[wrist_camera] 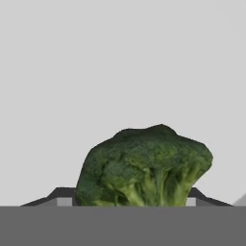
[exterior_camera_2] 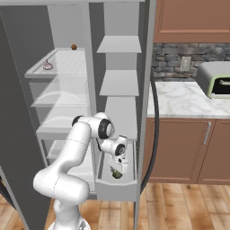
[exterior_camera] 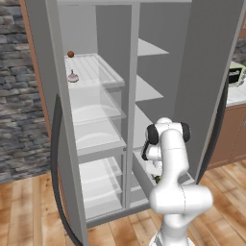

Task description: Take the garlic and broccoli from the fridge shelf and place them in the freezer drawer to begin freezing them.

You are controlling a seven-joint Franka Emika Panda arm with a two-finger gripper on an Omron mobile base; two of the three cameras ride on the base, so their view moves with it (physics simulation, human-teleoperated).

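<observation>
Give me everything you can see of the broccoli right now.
The dark green, bumpy broccoli clump has a rounded crown over paler green stalks, seen close up in the hand view against a plain light-grey surface. In the right base view it sits low in the pulled-out light-grey freezer drawer, right under the two-finger gripper. Whether the fingers grip it, or whether it rests on the drawer floor, cannot be told.

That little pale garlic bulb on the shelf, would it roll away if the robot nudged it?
Probably a little: the garlic is rounded, so a nudge could wobble or roll it. Its pointed tip stands upward, suggesting a flatter base. The fridge shelf has a raised rim that should stop it.
</observation>
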